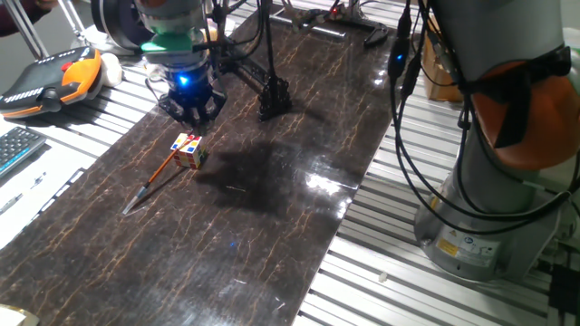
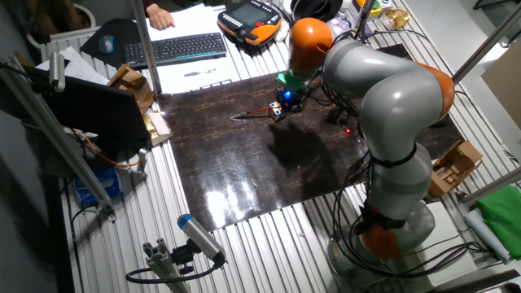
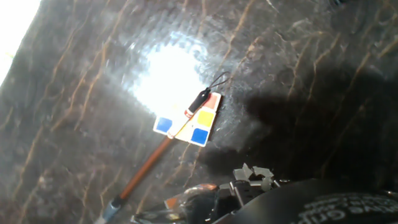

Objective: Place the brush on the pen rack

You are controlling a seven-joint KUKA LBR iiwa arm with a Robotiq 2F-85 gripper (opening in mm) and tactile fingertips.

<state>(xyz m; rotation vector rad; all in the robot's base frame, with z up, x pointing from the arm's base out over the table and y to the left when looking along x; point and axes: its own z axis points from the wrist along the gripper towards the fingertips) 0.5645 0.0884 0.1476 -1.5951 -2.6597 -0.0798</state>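
Item: my end effector (image 1: pixel 190 110). It hangs above the dark marbled tabletop (image 1: pixel 272 226), at about 1 o'clock from the puzzle cube and apart from it, blue light lit on its body. Its fingers point down and hold nothing; how wide they stand I cannot tell, and the hand view shows only metal parts at the lower edge.

Item: brush (image 1: pixel 156 177). Orange-brown handle, grey tip. It leans on the puzzle cube, not gripped, with its grey tip toward 7 o'clock in the first fixed view. Its upper end rests against the puzzle cube; in the hand view its dark cord end lies across the cube's top face.

Item: puzzle cube (image 1: pixel 189 150). Small, multicoloured, blue and yellow tiles showing; it stands on the tabletop.

Item: pen rack (image 1: pixel 270 94). Small black stand with a chunky block end, at about 2 o'clock from the cube, well apart from the brush.
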